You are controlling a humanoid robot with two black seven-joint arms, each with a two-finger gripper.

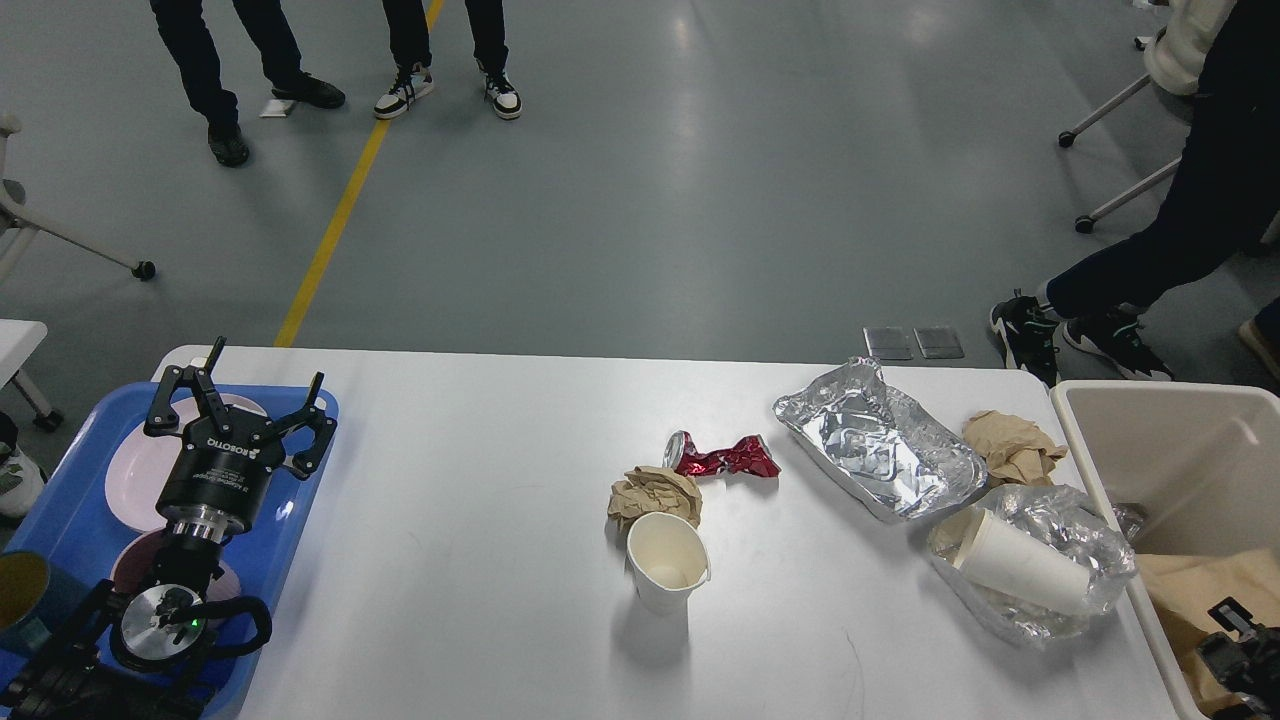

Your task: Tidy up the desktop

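Right gripper (1240,655) barely in view at the 4 o'clock corner, dark, cut off by the frame edge, down inside the beige bin (1110,470); fingers can't be told apart, so spread or pressed together: cannot tell. Bin itself is cropped at the right and bottom edges; brown paper (1190,590) lies in it, partly hidden by the gripper. Left arm is cropped at the 8 o'clock corner; left gripper (240,392) hangs over the blue tray (300,500) with fingers spread wide, pinching nothing. It covers part of a pale plate (130,470) and a darker dish (125,565); a cup (18,600) at the left edge is half cut off.

Desktop (450,520) fills the lower half of the view, near edge cut by the frame bottom, far edge with rounded corners fully visible. Wide bare stretch between tray and centre clutter, from 9 to 6 o'clock.

Centre: upright paper cup (667,563), crumpled brown paper ball (652,493) touching it at 12 o'clock, crushed red can (722,457) just beyond. Toward 3 o'clock: foil tray (880,445), second brown paper wad (1012,447) beside it, tipped paper cup (1020,572) lying in crumpled foil (1090,535) close by the bin wall. People's legs and chair bases on the floor beyond.
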